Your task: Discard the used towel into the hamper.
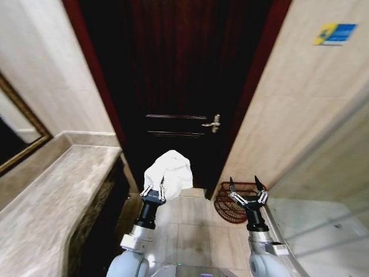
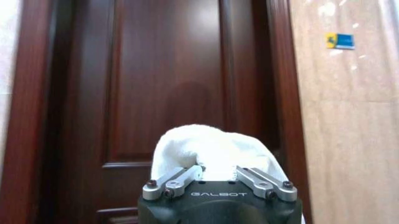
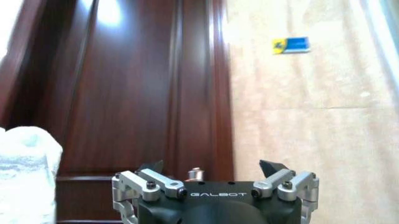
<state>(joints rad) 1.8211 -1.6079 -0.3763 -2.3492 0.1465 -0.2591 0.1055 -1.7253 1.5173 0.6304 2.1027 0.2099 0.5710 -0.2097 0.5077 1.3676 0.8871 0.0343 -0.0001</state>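
The left gripper (image 1: 154, 190) is held up in front of the dark door (image 1: 173, 86), and its jaws are squeezed tight on the white towel (image 1: 169, 171). The right gripper (image 1: 248, 190) is held up on the right with its jaws wide apart and nothing in them. The hamper (image 1: 228, 206) sits on the floor (image 1: 190, 231) by the right wall (image 1: 300, 115), just behind the right gripper.

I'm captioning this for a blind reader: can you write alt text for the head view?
The left gripper holds a white towel up before a dark wooden door, while the open right gripper hangs over a red-brown mesh hamper on the tiled floor. A stone counter runs along the left.
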